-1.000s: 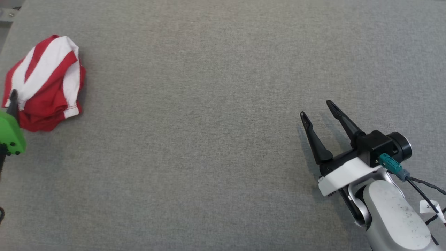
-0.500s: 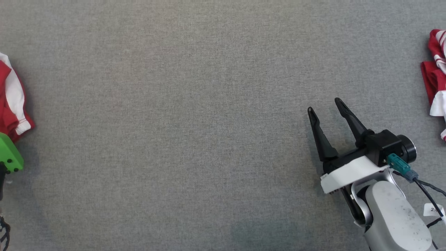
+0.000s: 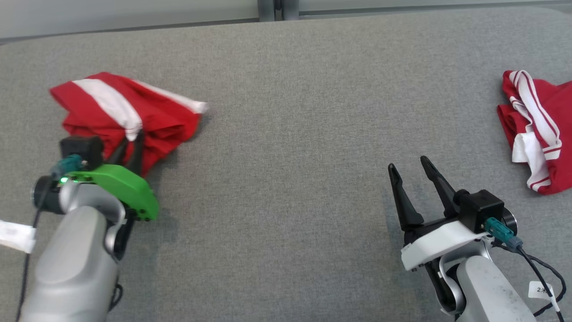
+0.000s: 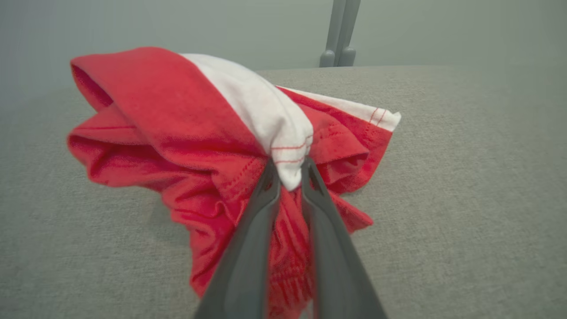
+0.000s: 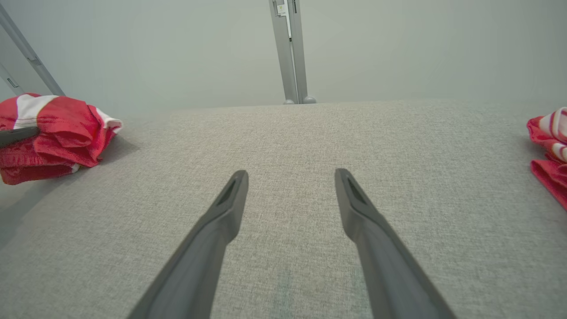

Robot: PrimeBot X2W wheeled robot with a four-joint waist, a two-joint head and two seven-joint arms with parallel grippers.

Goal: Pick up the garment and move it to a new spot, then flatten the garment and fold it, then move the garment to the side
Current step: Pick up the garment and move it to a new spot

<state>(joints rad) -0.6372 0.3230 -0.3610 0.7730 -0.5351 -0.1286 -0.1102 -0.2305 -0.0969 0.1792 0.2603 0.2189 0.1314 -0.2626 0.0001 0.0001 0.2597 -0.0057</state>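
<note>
**A:** What has your left hand got?

**B:** Your left hand is pinched down to a narrow gap on the garment, which is red with a white stripe. In the left wrist view its fingers grip a white, stitched fold, with red cloth bunched around and under them.

**A:** And where is the garment?

**B:** It is heaped on the left side of the desk, with one white-edged corner pointing toward the middle.

**A:** Your right hand?

**B:** Your right hand stands wide with nothing between its fingers. It is over bare desk at the lower right. A second garment, also red and white, lies folded near the desk's right edge, well apart from that hand.
</note>
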